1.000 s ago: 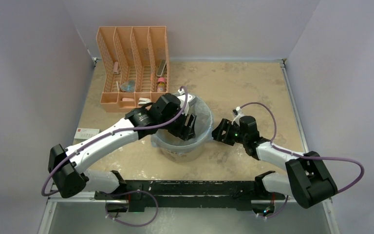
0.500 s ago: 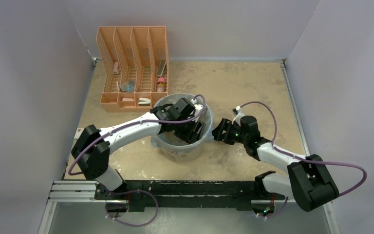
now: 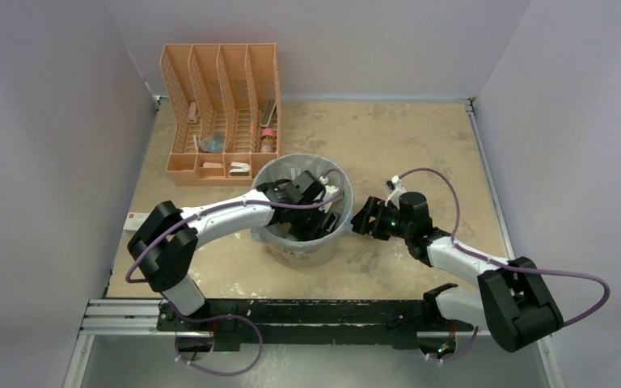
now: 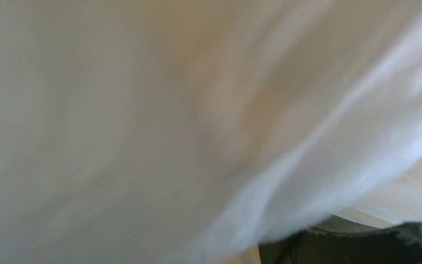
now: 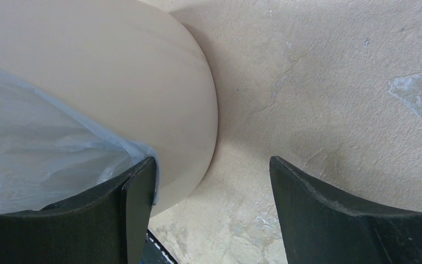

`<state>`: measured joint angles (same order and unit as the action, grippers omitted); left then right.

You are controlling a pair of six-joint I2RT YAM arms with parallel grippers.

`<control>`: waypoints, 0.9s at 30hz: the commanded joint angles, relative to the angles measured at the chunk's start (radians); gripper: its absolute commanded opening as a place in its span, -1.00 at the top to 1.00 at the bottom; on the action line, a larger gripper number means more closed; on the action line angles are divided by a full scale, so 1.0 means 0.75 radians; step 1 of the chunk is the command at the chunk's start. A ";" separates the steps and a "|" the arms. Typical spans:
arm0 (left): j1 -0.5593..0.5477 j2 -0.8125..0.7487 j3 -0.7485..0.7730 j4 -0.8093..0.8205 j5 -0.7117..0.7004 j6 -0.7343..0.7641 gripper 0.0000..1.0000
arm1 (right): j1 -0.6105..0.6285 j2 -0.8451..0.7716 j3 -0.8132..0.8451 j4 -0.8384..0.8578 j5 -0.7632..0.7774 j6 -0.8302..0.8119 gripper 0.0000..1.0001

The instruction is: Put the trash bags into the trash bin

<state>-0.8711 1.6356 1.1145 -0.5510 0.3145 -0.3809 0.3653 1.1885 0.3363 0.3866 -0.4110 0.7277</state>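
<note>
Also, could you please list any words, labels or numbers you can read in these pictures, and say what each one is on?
Nothing here can be read as text.
On the bin: a small dark mark low on its near wall, too small to read.
On the white card: a red patch and faint print, too blurred to read.
In both wrist views: no writing shows.

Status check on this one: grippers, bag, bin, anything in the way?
Left gripper down inside trash bin, jaws hidden by bag film. Right gripper open beside bin wall. Trash bag draped over rim. No obstruction seen.
</note>
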 commanded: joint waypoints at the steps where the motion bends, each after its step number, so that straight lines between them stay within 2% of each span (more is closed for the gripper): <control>1: 0.002 0.061 -0.034 -0.044 0.027 0.060 -0.26 | -0.002 0.005 0.028 0.029 -0.001 -0.031 -0.54; 12: 0.004 0.118 -0.023 -0.152 0.088 0.116 -0.34 | -0.001 0.043 0.038 0.037 -0.034 -0.034 -0.54; 18: 0.013 0.148 -0.067 -0.086 0.182 0.128 -0.44 | -0.002 0.003 0.046 0.004 -0.023 -0.034 -0.55; 27: 0.016 0.148 -0.090 -0.042 0.200 0.116 -0.48 | -0.001 -0.015 0.047 -0.010 -0.019 -0.030 -0.55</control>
<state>-0.8551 1.7447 1.0660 -0.5922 0.4149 -0.3122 0.3653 1.2018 0.3382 0.3859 -0.4183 0.7208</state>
